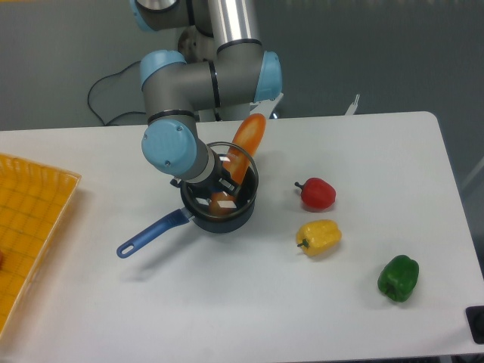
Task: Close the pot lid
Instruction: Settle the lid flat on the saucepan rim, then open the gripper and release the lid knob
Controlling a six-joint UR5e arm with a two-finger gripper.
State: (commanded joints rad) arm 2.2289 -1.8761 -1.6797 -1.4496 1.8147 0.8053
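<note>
The dark navy pot [227, 219] stands on the white table left of centre, its blue handle [150, 234] pointing front-left. The glass lid [243, 168] with its thin silver rim lies low over the pot's mouth, roughly level with the rim. My gripper [221, 190] reaches down from the left onto the lid's middle and hides the knob; its fingers look shut on the lid there. An orange baguette-like toy leans out of the pot toward the back right, under or against the lid's far edge.
Right of the pot lie a red pepper [317, 193], a yellow pepper [318, 237] and, further front right, a green pepper [398, 277]. A yellow tray [30, 219] sits at the left table edge. The arm's elbow [204, 83] looms behind the pot.
</note>
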